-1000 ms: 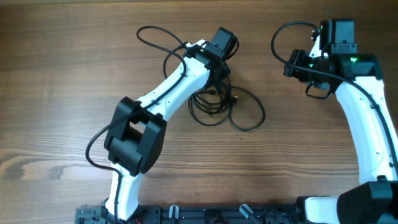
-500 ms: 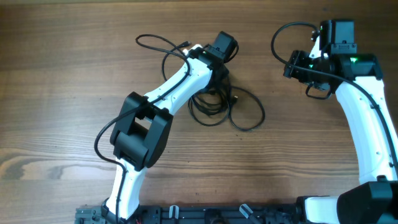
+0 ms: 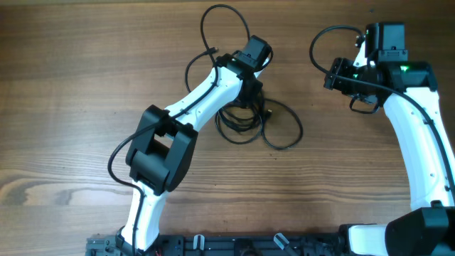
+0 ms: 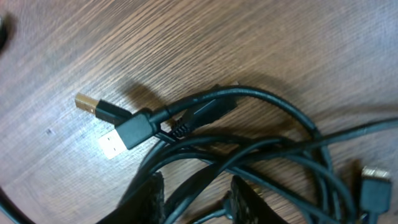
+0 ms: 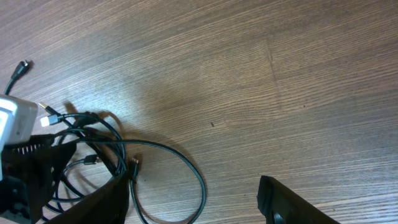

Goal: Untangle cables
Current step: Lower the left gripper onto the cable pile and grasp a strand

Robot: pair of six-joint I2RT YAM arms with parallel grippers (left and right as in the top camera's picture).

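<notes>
Several thin black cables [image 3: 245, 122] lie tangled on the wooden table [image 3: 71, 85], just in front of my left gripper [image 3: 249, 84]. The left arm's own wire arches up as a loop [image 3: 204, 25] toward the far edge. In the left wrist view the fingers [image 4: 149, 199] stand a little apart with cable strands [image 4: 205, 186] running between them and wood showing in the gap. A USB plug [image 4: 118, 138] and a gold-tipped plug [image 4: 90, 106] lie just beyond. My right gripper [image 3: 340, 75] hovers to the right of the tangle, open and empty. Its wrist view shows a cable loop [image 5: 186, 162] below it.
A thicker black wire [image 3: 314, 44] belonging to the right arm curves out beside its wrist. The left arm [image 3: 199, 99] lies diagonally across the middle of the table and covers part of the tangle. Both arm bases stand at the near edge.
The left arm's own wire loop that stuck out to the left of my left gripper has swung up toward the far edge. The left arm shifted slightly at first. The right arm stayed still.
</notes>
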